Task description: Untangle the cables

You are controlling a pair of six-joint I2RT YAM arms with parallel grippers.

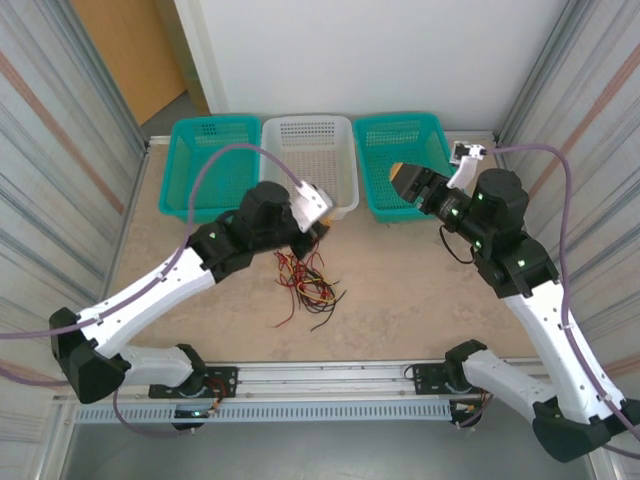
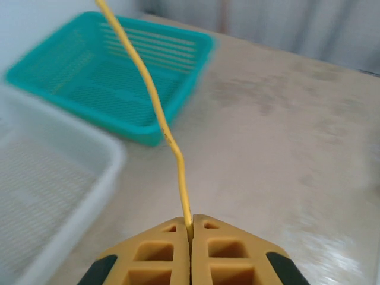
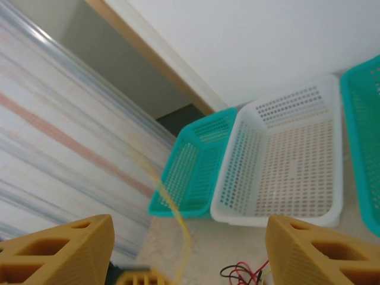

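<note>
Overhead, I see the tangle of thin red, black and yellow wires (image 1: 308, 282) lying on the beige desk (image 1: 400, 290), just in front of the white perforated plastic basket (image 1: 310, 150). A teal mesh basket (image 1: 205, 165) stands on one side of it and a second teal mesh basket (image 1: 420, 145) on the other. My left hand (image 1: 312, 232) hangs above the far edge of the tangle, near the white basket's front wall. My right hand (image 1: 402, 180) is over the second teal mesh basket, well apart from the wires.

From the left wrist, the left hand (image 2: 190, 230) is clenched on a single yellow wire (image 2: 159, 116). The wire rises from between the tan fingertips (image 2: 160, 240) and runs up across a teal mesh basket (image 2: 119, 71).

From the right wrist, the right hand (image 3: 190, 237) is released, its tan fingers (image 3: 65, 249) wide apart. A blurred yellow strand (image 3: 172, 208) crosses the gap; I cannot tell whether it touches either finger. Red and black wire ends (image 3: 240, 273) show at the bottom edge, below the white basket (image 3: 285, 160).
</note>
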